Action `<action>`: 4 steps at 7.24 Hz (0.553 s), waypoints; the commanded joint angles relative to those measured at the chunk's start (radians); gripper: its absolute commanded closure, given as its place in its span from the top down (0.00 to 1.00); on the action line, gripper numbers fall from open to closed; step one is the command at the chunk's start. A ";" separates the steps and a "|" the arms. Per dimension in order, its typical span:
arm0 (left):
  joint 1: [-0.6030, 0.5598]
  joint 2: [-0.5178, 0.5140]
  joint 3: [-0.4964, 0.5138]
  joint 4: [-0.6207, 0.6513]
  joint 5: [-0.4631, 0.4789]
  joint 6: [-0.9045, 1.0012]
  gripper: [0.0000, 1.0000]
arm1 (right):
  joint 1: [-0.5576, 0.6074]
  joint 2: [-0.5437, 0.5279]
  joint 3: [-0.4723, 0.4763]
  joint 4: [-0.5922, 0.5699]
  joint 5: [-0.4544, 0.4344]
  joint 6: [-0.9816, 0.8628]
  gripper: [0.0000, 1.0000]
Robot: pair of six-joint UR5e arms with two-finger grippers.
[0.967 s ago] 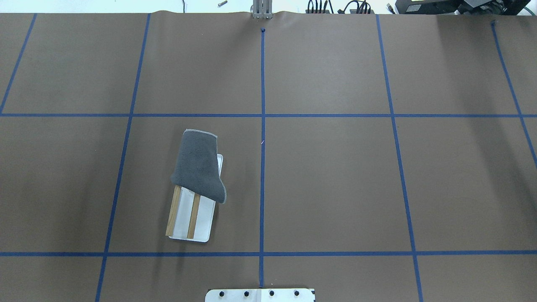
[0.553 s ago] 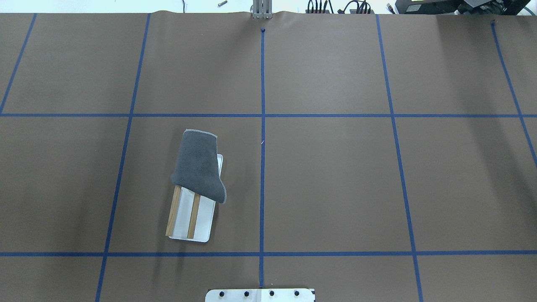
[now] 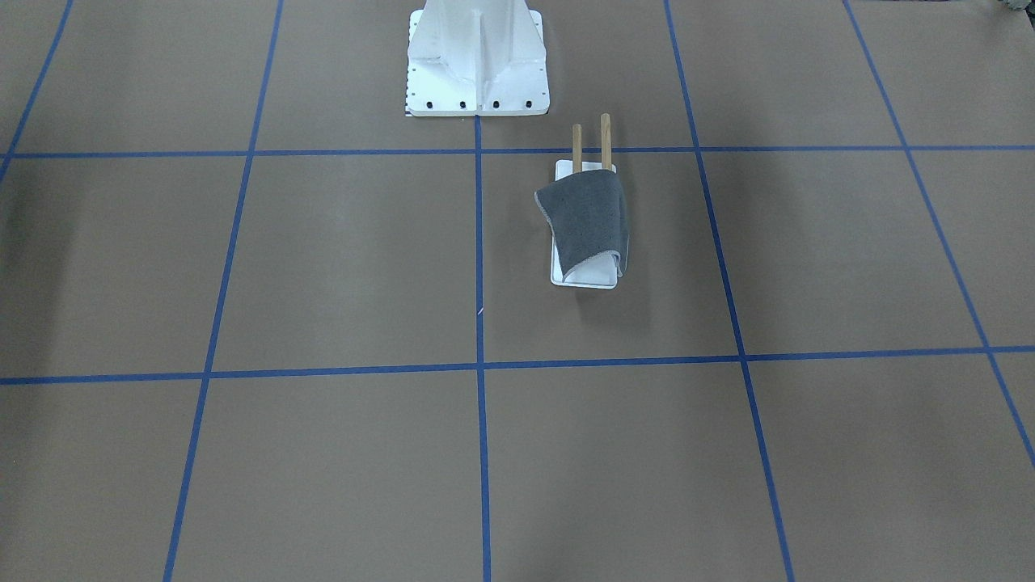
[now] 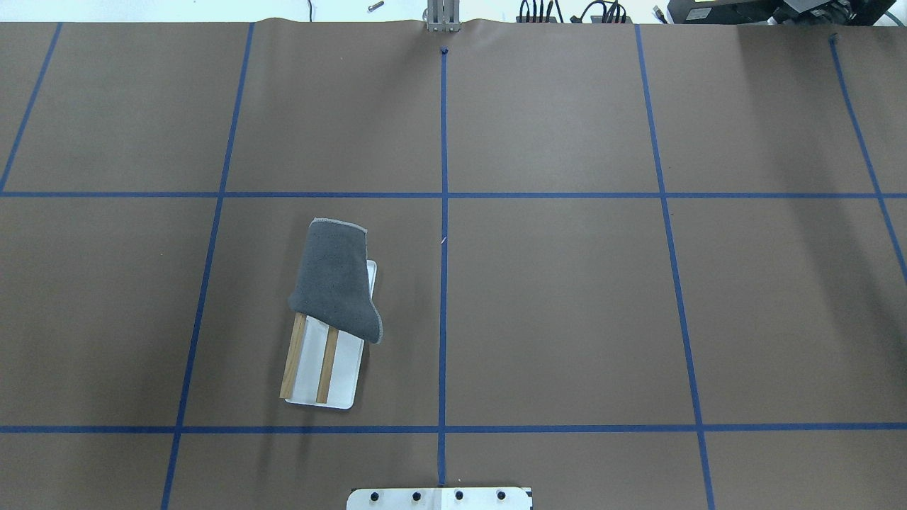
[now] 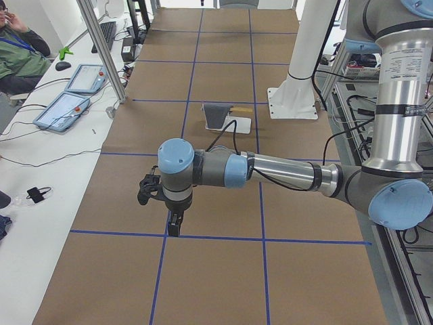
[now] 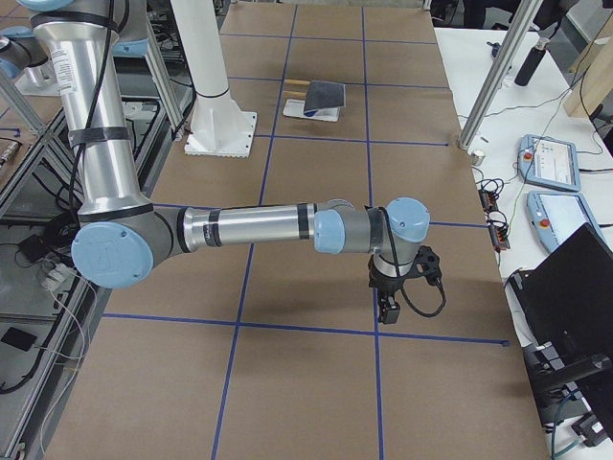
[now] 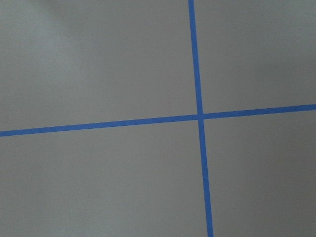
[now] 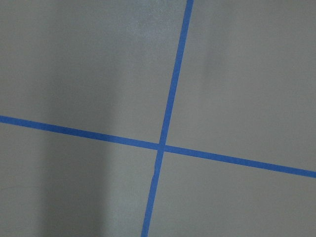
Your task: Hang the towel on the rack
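Observation:
The dark grey towel (image 4: 333, 283) lies draped over the far half of the rack (image 4: 344, 372), covering that end of its two wooden rods (image 4: 327, 363). In the front-facing view the towel (image 3: 586, 220) hangs over the rods above the white base (image 3: 584, 277). Neither gripper shows in the overhead or front-facing view. The left gripper (image 5: 174, 227) hangs over a tape crossing at the table's left end, far from the rack (image 5: 240, 124). The right gripper (image 6: 388, 311) hangs over a tape crossing at the right end. I cannot tell whether either is open or shut. The wrist views show only brown table and blue tape.
The white robot pedestal (image 3: 477, 56) stands bolted at the table's near middle edge, close to the rack. Blue tape lines (image 4: 443, 195) grid the brown table. Tablets (image 5: 64, 108) and a seated person (image 5: 17, 54) are beside the table, behind aluminium posts (image 5: 101, 47).

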 commanded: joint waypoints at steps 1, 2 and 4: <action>0.003 0.004 -0.002 -0.002 -0.029 0.004 0.98 | -0.001 0.000 0.000 0.001 0.000 0.000 1.00; 0.004 0.004 -0.002 0.000 -0.029 0.004 0.98 | -0.001 -0.002 0.000 0.001 0.000 0.000 1.00; 0.008 0.010 -0.002 0.000 -0.029 0.004 0.98 | -0.001 -0.002 -0.001 0.001 0.000 0.000 1.00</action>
